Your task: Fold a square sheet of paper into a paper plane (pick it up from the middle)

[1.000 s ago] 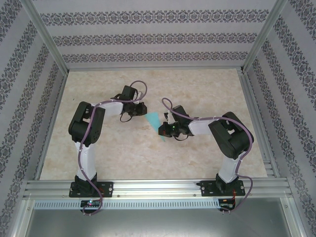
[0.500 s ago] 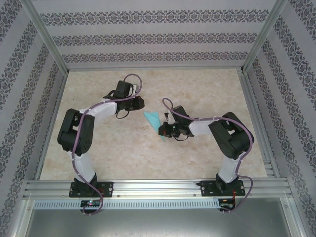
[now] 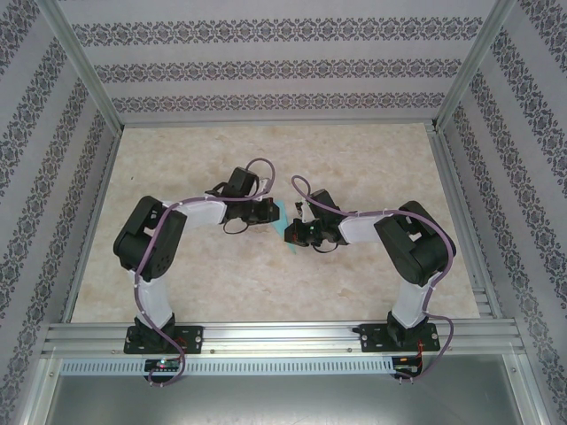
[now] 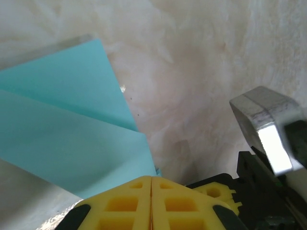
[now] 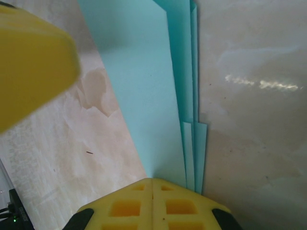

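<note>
The right hand (image 5: 152, 181) grips the turquoise paper plane (image 5: 144, 96); the left hand (image 4: 151, 179), pressed shut, hovers just above it.

The fingers (image 4: 124, 203) of your left gripper (image 4: 151, 178) and right gripper (image 5: 152, 180) are yellow plastic, moulded with square pockets, with black housing behind them. Your two arms match: on the left arm (image 3: 152, 297) and the right arm (image 3: 409, 305), white shells alternate with bulky black joints. A purple cable (image 3: 182, 205) runs along each, looping free just behind the fingers. Farthest from the fingers, each arm ends in a black base plate (image 3: 164, 336).
</note>
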`<state>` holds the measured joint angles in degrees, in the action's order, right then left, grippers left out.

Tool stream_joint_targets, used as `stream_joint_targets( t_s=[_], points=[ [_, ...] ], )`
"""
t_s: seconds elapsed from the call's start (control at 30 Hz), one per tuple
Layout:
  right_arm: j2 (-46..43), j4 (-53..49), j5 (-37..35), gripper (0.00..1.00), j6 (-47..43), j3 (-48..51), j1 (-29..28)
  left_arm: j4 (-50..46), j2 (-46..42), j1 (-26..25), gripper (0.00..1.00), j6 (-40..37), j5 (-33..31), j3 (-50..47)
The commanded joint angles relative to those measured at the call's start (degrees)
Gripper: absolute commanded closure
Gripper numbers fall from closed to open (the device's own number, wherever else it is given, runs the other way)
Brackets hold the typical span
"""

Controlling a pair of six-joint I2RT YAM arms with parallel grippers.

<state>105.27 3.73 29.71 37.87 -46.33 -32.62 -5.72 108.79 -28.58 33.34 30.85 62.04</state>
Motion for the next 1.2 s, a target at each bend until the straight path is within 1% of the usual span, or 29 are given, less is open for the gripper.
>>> stream_joint_targets(
  t_s=[0.0,0.17,0.23,0.3,0.4,0.57,0.7,0.87,0.97,1.17],
  points=[
    [6.25,-16.99,-8.01,0.98,-0.01,5.71,-0.73,0.80,2.40,-0.43,0.91,0.23,1.27,0.89],
    [6.60,-17.09,-8.18,0.98,-0.09,5.76,-0.77,-0.27,3.85,-0.49,0.92,-0.83,0.11,1.05],
    [7.03,-17.24,-7.88,0.98,-0.02,5.89,-0.71,-2.39,4.37,-0.44,0.91,-1.79,-2.42,2.01],
    [7.05,-17.45,-8.22,0.98,0.06,6.32,-0.76,-5.68,4.67,-0.12,0.91,-3.02,-7.13,3.43],
    [7.30,-18.26,-8.88,0.97,0.10,6.68,-0.58,-6.25,5.41,1.38,0.91,-3.96,-10.50,4.02],
    [8.10,-18.90,-10.17,0.98,0.19,7.02,-0.24,-7.48,8.44,4.51,0.91,-5.65,-11.53,6.03],
    [8.88,-18.37,-11.58,0.99,0.65,7.80,-0.05,-6.41,8.29,7.21,0.91,-5.58,-13.84,5.25],
    [9.51,-16.65,-11.64,1.00,1.15,9.56,0.46,-4.80,9.04,10.26,0.91,-5.59,-13.99,5.65],
    [9.43,-16.39,-11.57,1.00,1.24,9.85,0.54,-5.48,10.06,11.32,0.91,-6.22,-14.21,7.21],
    [8.98,-16.65,-11.34,1.00,1.11,9.59,0.46,-7.67,10.50,11.71,0.91,-8.42,-14.58,11.08]
  ],
)
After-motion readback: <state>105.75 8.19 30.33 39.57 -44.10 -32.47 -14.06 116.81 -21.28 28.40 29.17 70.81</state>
